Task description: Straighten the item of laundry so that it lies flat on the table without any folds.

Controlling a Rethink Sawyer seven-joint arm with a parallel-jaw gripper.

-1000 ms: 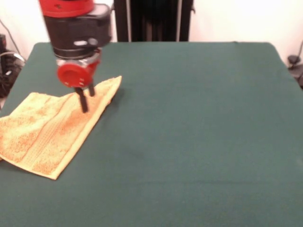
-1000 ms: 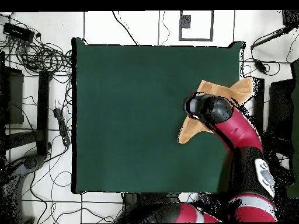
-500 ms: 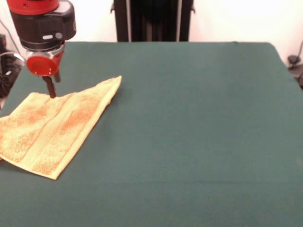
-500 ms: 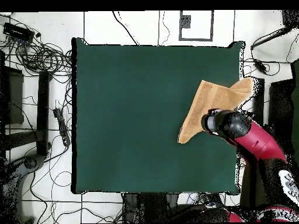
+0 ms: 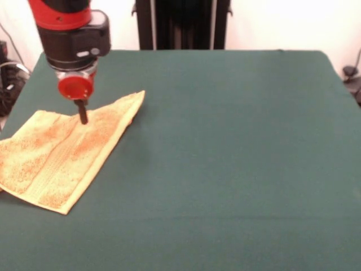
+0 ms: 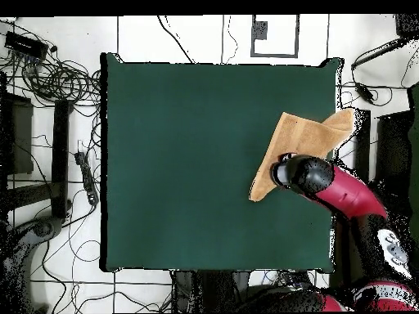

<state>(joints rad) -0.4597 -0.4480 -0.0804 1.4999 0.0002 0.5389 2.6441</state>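
Note:
The golden-orange towel lies at the left of the dark green table, folded over on itself into a rough triangle, its woven band running diagonally. Its left corner reaches the table's edge. My gripper hangs from the red and black arm, its tip just above or touching the towel's far edge. In the overhead view the towel sits at the right edge of the table, one corner past the edge, and the arm's wrist covers its near part and hides the gripper.
The black pedestal stands behind the table's far edge. Cables lie on the floor beside the table. Wide green cloth lies to the right of the towel in the front view.
The gripper moved off the towel's middle toward the table's left far corner, then came partway back to the towel's far edge. The towel has not visibly moved.

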